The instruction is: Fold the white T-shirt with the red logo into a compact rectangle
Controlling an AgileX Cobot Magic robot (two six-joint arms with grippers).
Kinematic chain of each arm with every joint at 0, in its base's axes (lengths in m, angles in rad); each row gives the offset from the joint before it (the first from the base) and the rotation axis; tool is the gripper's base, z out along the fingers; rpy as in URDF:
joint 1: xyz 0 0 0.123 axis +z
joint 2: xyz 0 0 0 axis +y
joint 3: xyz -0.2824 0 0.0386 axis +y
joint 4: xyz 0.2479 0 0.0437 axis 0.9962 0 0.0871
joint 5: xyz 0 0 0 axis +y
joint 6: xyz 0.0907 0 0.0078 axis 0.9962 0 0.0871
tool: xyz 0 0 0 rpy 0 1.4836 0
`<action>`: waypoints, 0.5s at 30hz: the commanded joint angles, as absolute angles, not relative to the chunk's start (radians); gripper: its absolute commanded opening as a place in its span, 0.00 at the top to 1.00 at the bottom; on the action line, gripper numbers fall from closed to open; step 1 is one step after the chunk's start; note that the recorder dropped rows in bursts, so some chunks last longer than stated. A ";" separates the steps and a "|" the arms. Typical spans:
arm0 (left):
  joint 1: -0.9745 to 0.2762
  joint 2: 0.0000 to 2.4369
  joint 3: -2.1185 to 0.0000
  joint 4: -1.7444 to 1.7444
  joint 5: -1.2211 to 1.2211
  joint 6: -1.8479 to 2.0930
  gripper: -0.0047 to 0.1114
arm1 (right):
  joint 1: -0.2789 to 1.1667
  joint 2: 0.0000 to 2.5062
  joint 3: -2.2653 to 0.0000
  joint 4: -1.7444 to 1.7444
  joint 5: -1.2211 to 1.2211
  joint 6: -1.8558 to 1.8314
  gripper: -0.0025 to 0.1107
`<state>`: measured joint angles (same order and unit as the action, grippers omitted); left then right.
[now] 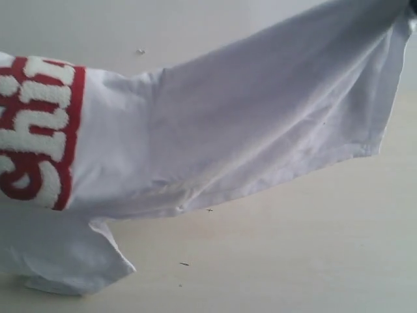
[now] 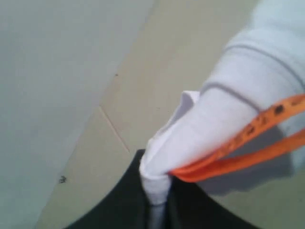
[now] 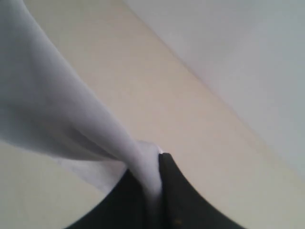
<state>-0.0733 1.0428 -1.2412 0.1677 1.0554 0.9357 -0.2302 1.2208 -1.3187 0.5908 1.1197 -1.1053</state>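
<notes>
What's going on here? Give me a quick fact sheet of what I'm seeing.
Item: white T-shirt, partly lifted off the table
Mark: red logo, at the exterior view's left
Left claw: shut on shirt by the orange tag
Right claw: shut on shirt cloth, raised
Fold: not yet compact

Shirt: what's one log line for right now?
shirt: held, unfolded | left jaws: shut on shirt by orange tag | right jaws: shut on shirt | logo: showing
</notes>
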 commanded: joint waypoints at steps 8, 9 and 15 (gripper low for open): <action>-0.069 1.528 -1.247 0.172 0.982 1.128 0.96 | -0.232 1.675 -1.366 0.396 1.115 -1.014 0.98; -0.069 1.562 -1.247 0.175 0.909 1.128 0.96 | -0.232 1.718 -1.383 0.385 1.099 -1.030 0.98; -0.069 1.745 -1.247 0.177 0.452 1.122 0.96 | -0.232 1.904 -1.442 0.364 0.758 -1.054 0.98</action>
